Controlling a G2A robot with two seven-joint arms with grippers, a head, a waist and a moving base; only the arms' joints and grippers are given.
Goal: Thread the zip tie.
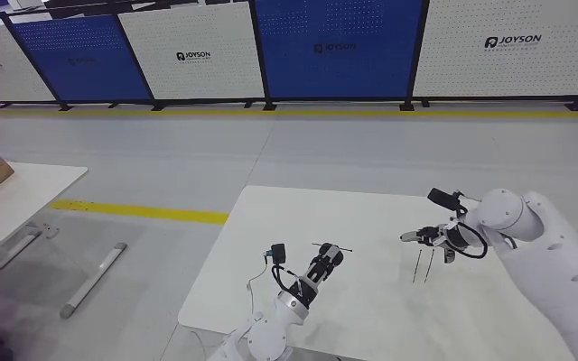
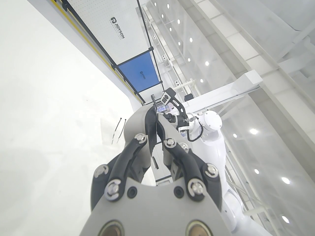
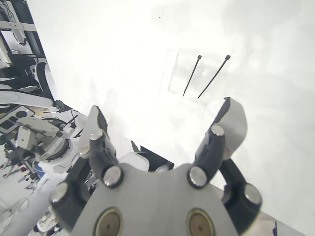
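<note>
**Top view:** The left gripper [image 1: 330, 254] stood over the tabletop [image 1: 379, 311], toward its near edge, clamped on one zip tie [image 1: 334, 246] held level above the surface. Two loose ties [image 1: 417, 264] lay toward the right edge, just beside the right gripper [image 1: 412, 236].

**Left wrist view:** The jaws were fully closed on the strap, with the head [image 2: 153, 96] protruding.

**Right wrist view:** The right gripper was spread wide and empty.

**Handling:** The tie was judged light, springy and slick. Grip the tail near its tip.

White table [image 1: 361, 217] stood on grey floor [image 1: 181, 153], yellow line [image 1: 135, 211] crossed it, blue and white pegboard panels [image 1: 339, 45] stood behind, ceiling lights [image 2: 206, 63] shone.
</note>
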